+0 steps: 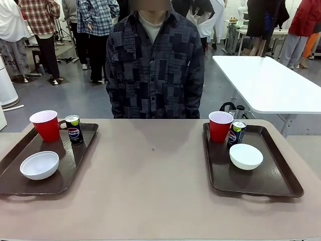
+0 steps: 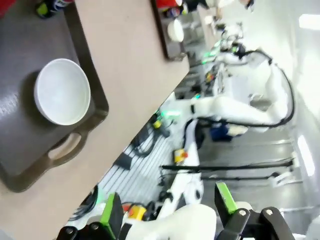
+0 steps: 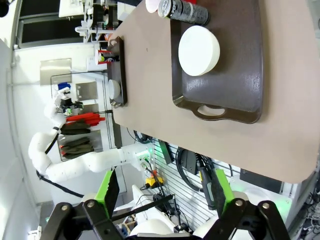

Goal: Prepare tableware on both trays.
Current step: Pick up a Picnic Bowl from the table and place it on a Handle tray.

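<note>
Tableware (image 1: 39,165) on brown trays (image 1: 273,183)

Trays: left tray (image 1: 75,165) and right tray (image 1: 271,178), both dark brown, on a beige-tan table (image 1: 155,170).
Cups (image 1: 46,125) (image 1: 219,126) — red, white inside.
Bowls (image 1: 39,165) (image 1: 246,156) — plain white.
Pepsi cans (image 1: 74,129) (image 1: 236,133): dark, red-white-blue logo, green-yellow patch near the top.
Person's shirt (image 1: 155,70) beyond the table — navy-grey patchwork.
</note>
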Available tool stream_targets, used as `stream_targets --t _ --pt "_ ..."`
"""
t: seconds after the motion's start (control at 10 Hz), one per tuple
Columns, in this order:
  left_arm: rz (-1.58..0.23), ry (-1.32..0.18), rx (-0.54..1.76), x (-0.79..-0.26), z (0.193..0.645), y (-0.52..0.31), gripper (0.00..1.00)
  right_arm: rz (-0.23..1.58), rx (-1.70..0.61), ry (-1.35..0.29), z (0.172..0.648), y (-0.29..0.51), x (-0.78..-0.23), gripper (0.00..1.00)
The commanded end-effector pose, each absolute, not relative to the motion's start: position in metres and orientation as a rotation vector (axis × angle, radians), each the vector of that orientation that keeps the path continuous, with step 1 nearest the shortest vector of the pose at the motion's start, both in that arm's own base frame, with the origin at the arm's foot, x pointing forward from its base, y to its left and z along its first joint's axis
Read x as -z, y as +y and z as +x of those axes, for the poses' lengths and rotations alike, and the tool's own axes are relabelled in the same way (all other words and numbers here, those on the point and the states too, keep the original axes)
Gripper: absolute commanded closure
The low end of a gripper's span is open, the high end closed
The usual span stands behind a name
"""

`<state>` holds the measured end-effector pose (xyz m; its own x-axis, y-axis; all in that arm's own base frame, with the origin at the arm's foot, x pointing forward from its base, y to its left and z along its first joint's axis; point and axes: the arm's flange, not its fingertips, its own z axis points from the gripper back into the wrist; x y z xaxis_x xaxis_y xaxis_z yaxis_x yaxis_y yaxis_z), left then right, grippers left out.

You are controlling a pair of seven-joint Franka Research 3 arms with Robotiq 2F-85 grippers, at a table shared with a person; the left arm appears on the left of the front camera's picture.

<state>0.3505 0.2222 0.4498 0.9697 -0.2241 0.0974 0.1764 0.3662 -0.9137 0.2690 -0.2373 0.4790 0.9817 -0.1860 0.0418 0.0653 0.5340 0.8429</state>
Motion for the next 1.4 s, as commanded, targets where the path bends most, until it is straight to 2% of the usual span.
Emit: stream_targets --t 0.0,0.3,0.4,0.7,1.3 --pt "-1.238 -0.035 0.094 -0.437 0.352 0.241 0.03 1.005 0.144 -0.136 0.267 -0.235 -0.478 0.04" --pt "-1.243 -0.234 -0.160 -0.439 0.329 0.270 0.03 1.005 0.144 -0.136 0.267 -0.235 -0.478 0.04" --pt "-1.215 -0.239 -0.201 -0.441 0.332 0.269 0.03 1.005 0.144 -0.136 0.267 -0.235 -0.478 0.04" --pt "-1.184 -0.209 -0.257 -0.448 0.345 0.268 0.03 1.005 0.144 -0.136 0.267 -0.235 -0.478 0.04" --pt "-1.143 -0.015 -0.189 -0.450 0.353 0.267 0.03 1.005 0.144 -0.136 0.267 -0.235 -0.478 0.04"
